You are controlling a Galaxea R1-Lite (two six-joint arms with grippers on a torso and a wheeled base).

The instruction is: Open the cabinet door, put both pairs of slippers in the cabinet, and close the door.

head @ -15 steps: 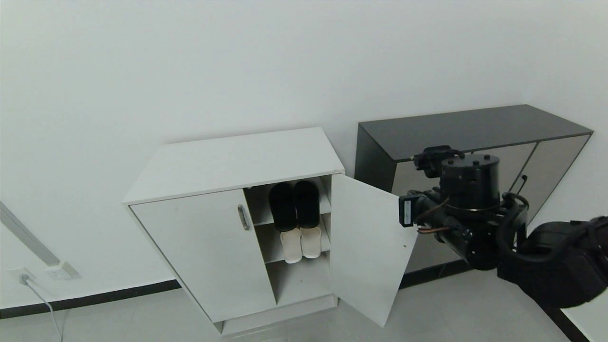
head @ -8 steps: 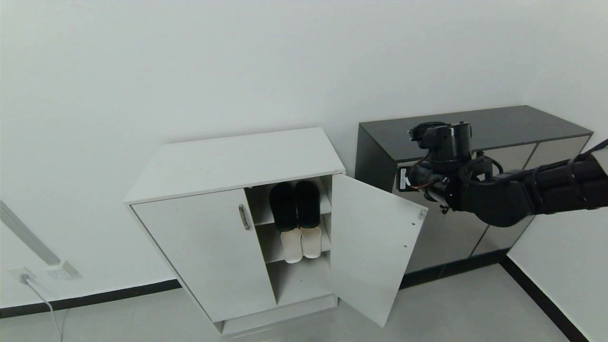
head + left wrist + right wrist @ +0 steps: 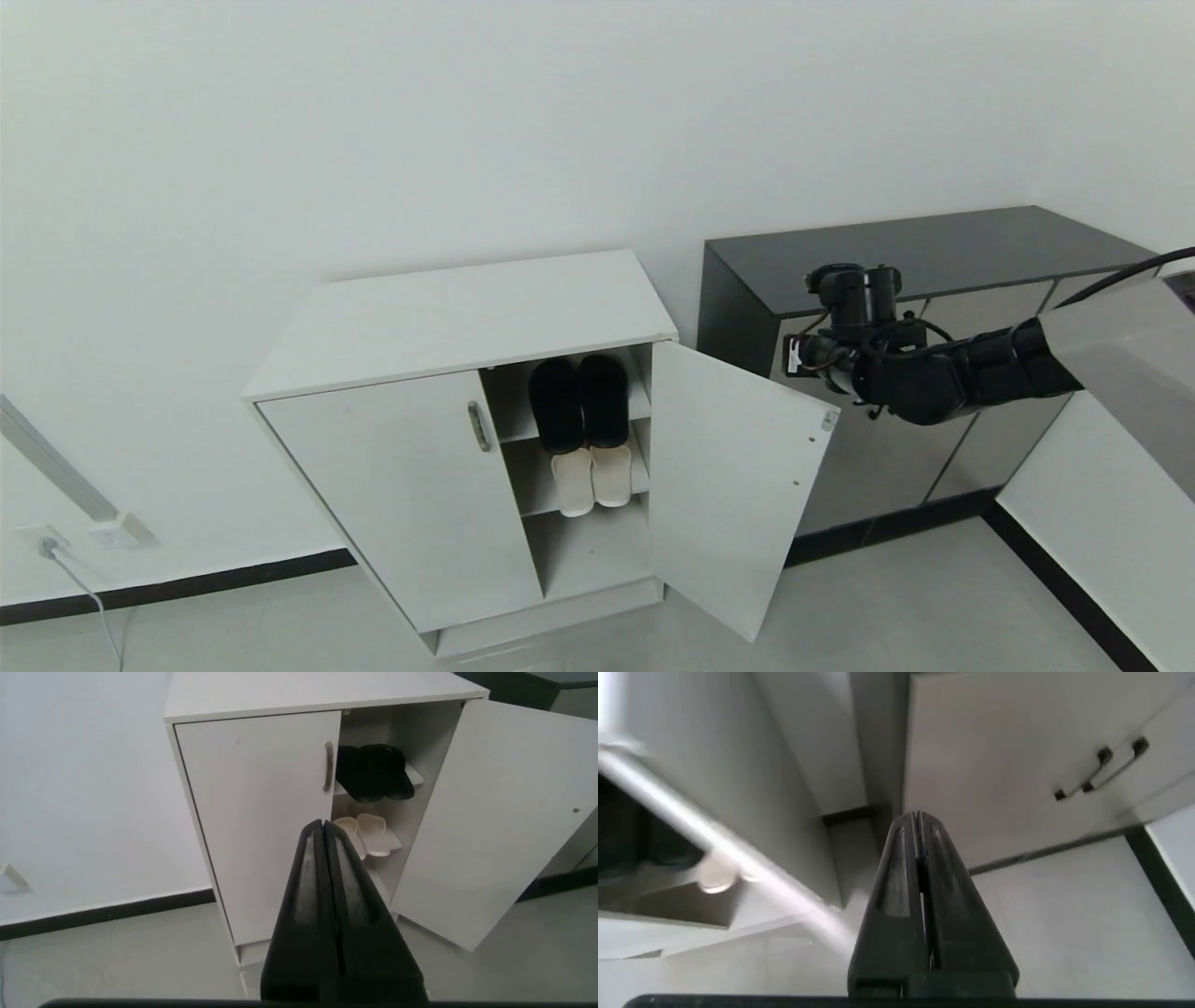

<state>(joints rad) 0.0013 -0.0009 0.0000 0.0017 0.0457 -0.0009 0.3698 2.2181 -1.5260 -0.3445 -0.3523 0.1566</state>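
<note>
The white cabinet (image 3: 467, 317) stands against the wall with its left door (image 3: 401, 495) closed and its right door (image 3: 728, 485) swung open. Black slippers (image 3: 579, 401) lie on the upper shelf and white slippers (image 3: 590, 478) on the shelf below. My right arm (image 3: 934, 378) reaches out behind the top outer corner of the open door. In the right wrist view my right gripper (image 3: 920, 826) is shut and holds nothing, close to the door's edge (image 3: 738, 868). My left gripper (image 3: 324, 831) is shut and empty, pointing at the cabinet front (image 3: 262, 812) from some distance.
A dark cabinet (image 3: 934, 243) with grey doors and handles (image 3: 1102, 770) stands right of the white one, just behind my right arm. A wall socket with a cable (image 3: 42, 546) sits low on the left. Grey floor (image 3: 887, 616) lies in front.
My right arm has swung away from the camera, down and back toward the open door's outer top corner. The door, slippers and cabinet have not moved.
</note>
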